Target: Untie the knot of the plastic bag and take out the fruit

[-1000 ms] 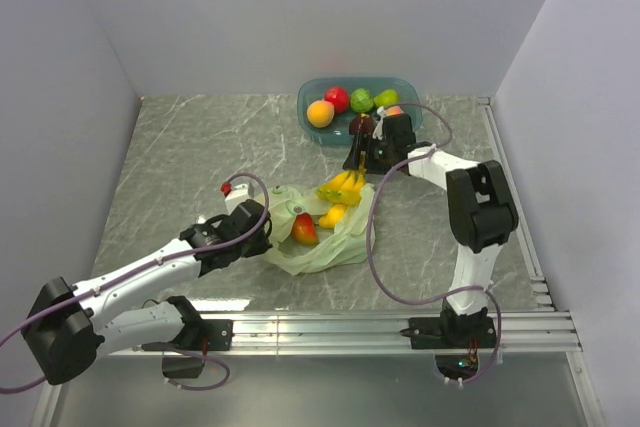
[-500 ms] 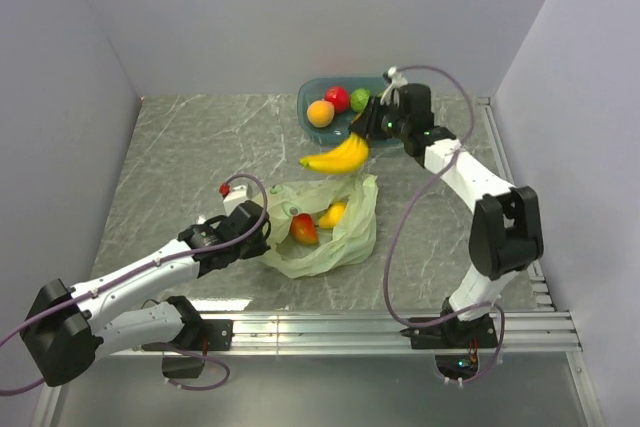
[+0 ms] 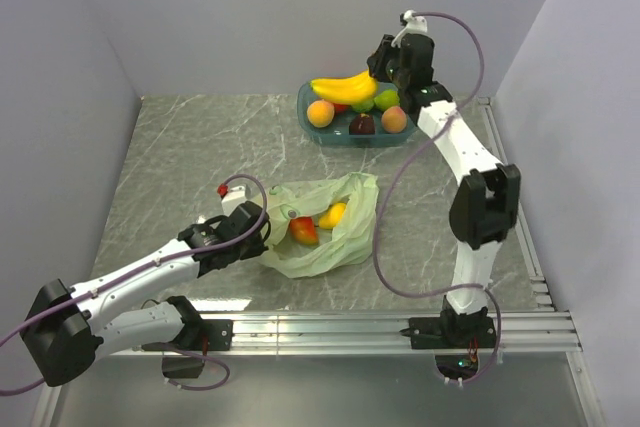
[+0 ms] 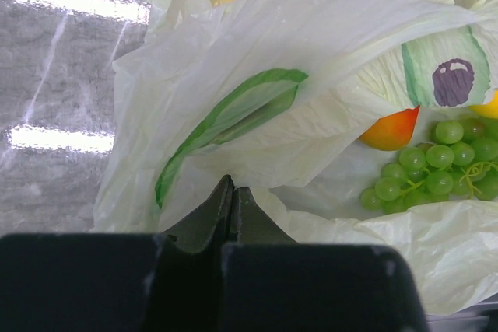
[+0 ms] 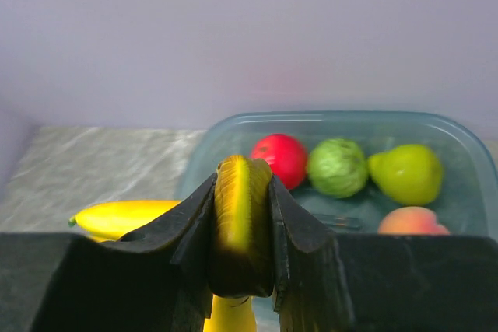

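The pale green plastic bag (image 3: 325,227) lies open in the middle of the table; no knot shows. Inside it are a red-orange mango (image 3: 304,230), a yellow fruit (image 3: 333,214) and a green grape bunch (image 4: 436,165). My left gripper (image 3: 262,230) is shut on the bag's near-left edge; in the left wrist view its tips (image 4: 233,190) pinch the plastic (image 4: 311,60). My right gripper (image 3: 378,75) is shut on the stem of the yellow banana bunch (image 3: 344,87), holding it above the teal bowl (image 3: 308,92). The stem shows between the jaws in the right wrist view (image 5: 243,215).
The teal bowl (image 5: 342,120) at the back holds an orange fruit (image 3: 320,113), a red apple (image 5: 280,158), green fruits (image 5: 338,167), a dark purple fruit (image 3: 363,125) and a peach-coloured fruit (image 3: 394,119). Walls close in on the left, back and right.
My right gripper has lifted the banana bunch out of the bag and carried it back and up over the bowl. The left gripper has kept its hold on the bag.
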Motion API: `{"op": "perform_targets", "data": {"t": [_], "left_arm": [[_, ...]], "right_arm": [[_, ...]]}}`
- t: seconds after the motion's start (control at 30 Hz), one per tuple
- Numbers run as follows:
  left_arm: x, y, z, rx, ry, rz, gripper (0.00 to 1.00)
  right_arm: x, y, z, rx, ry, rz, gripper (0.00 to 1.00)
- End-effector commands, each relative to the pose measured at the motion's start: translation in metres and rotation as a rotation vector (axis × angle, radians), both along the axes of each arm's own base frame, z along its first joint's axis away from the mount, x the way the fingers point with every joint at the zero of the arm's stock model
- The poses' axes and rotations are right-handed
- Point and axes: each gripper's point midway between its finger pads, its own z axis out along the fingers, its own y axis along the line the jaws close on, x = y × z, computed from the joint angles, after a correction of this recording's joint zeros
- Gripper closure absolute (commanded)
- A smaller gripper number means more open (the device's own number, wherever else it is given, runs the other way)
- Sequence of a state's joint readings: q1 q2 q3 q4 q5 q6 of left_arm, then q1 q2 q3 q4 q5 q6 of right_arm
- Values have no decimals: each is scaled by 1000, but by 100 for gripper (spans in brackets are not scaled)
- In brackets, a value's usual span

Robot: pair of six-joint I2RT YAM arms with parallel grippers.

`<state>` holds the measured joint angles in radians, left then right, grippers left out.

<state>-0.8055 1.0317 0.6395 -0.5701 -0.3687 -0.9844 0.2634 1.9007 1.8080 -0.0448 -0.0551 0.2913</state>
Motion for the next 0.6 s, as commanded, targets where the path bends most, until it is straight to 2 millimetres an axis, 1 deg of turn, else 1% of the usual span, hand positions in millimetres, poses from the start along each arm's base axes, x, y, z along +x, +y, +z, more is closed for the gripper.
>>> {"op": "perform_targets", "data": {"t": [0.0,0.03,0.07,0.1,0.13,0.2,0.27,0.3,0.33,0.37,0.4,0.47,0.5,0.53,0.57], "left_arm": [[9,-2,19,-14,-44,18,100],[10,-3,20,-16,-46,19,99],[11,-3,21,-18,-48,24,99],[11,-3,22,-19,-47,23,100],[11,-3,22,-20,-49,23,100],[13,-4,25,-24,-55,28,99],[13,-4,26,-27,-57,33,99],[15,-4,26,-28,-63,37,100],[15,-5,27,-32,-67,37,99],[16,-5,27,-32,-72,38,99],[17,-5,27,-34,-78,41,100],[19,-4,27,-29,-84,43,99],[20,-5,27,-32,-91,42,99],[21,-5,28,-28,-96,45,99],[21,-5,26,-23,-94,42,99]], "right_arm": [[38,-32,-16,-52,11,-157,76],[47,-35,-40,-73,63,-180,66],[52,-38,-45,-78,77,-192,57],[57,-39,-35,-76,60,-201,39],[61,-41,-46,-85,83,-214,30],[60,-47,-45,-106,95,-237,17],[49,-48,-32,-109,88,-235,12],[41,-48,-40,-127,109,-224,11],[27,-48,-20,-124,88,-211,11],[16,-42,-16,-128,91,-173,11],[-6,-34,-5,-140,84,-137,11],[-36,-20,-3,-156,100,-78,12],[-67,-3,-1,-162,105,-14,13],[-85,9,-3,-171,111,29,14],[-105,17,-24,-204,151,70,16]]}}
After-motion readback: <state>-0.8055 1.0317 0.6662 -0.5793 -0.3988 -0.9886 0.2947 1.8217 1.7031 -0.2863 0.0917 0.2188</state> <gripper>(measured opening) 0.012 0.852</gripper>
